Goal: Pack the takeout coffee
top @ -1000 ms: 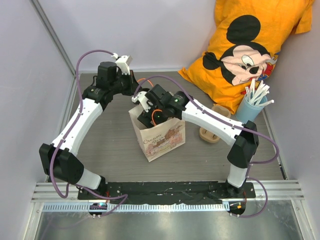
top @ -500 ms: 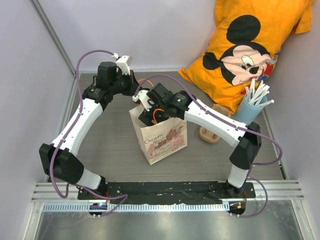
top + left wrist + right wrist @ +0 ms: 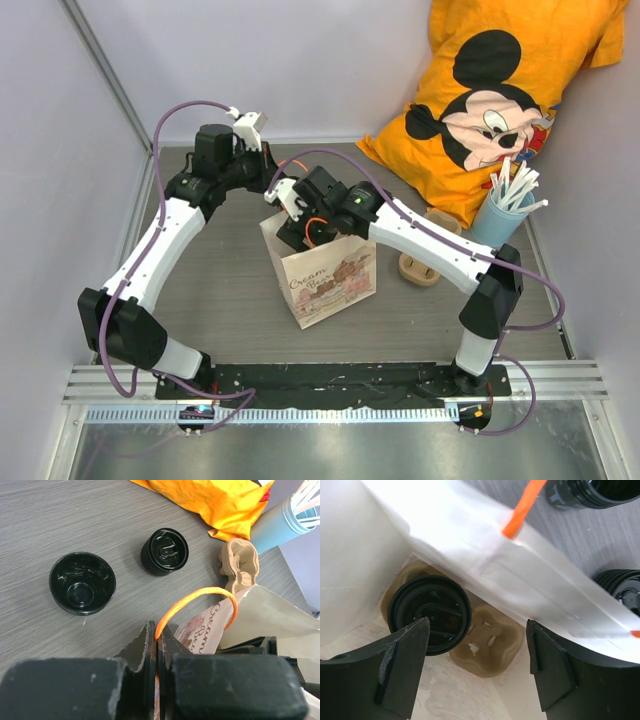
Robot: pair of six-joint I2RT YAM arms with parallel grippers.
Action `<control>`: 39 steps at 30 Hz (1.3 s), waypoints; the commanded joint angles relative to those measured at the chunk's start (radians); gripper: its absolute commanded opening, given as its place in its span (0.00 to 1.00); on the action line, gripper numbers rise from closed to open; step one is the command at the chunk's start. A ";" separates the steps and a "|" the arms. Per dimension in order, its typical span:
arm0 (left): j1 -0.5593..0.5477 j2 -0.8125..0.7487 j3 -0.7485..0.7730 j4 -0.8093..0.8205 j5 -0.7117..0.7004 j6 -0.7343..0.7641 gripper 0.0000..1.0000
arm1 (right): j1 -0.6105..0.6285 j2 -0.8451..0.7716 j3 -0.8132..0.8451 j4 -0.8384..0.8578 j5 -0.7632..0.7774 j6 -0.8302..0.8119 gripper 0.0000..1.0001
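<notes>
The brown paper bag [image 3: 328, 278] stands mid-table. My left gripper [image 3: 159, 636] is shut on its orange handle [image 3: 197, 597] and holds it up; in the top view it [image 3: 264, 172] is at the bag's far rim. My right gripper [image 3: 477, 650] is open inside the bag mouth, above a lidded black coffee cup [image 3: 430, 615] that sits in a beige pulp carrier [image 3: 490, 642] on the bag floor. Outside the bag, an open black cup [image 3: 82, 583] and a stack of black lids [image 3: 165, 551] stand on the table.
A second beige pulp carrier [image 3: 425, 265] lies right of the bag. A light blue cup of white straws [image 3: 505, 212] stands at the right. An orange Mickey Mouse shirt [image 3: 500, 90] lies at the back right. Walls close both sides.
The bag and my right arm have shifted slightly to the right. The left arm has kept hold of the handle and has barely moved.
</notes>
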 commanded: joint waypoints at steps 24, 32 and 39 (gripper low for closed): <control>-0.004 -0.044 0.004 0.065 0.058 0.006 0.00 | 0.002 -0.139 -0.053 0.160 0.183 -0.114 0.84; -0.002 -0.041 0.001 0.068 0.067 0.004 0.00 | 0.002 -0.168 -0.027 0.163 0.214 -0.142 0.84; -0.004 -0.045 0.001 0.068 0.069 0.004 0.04 | 0.004 -0.214 -0.001 0.144 0.173 -0.169 0.85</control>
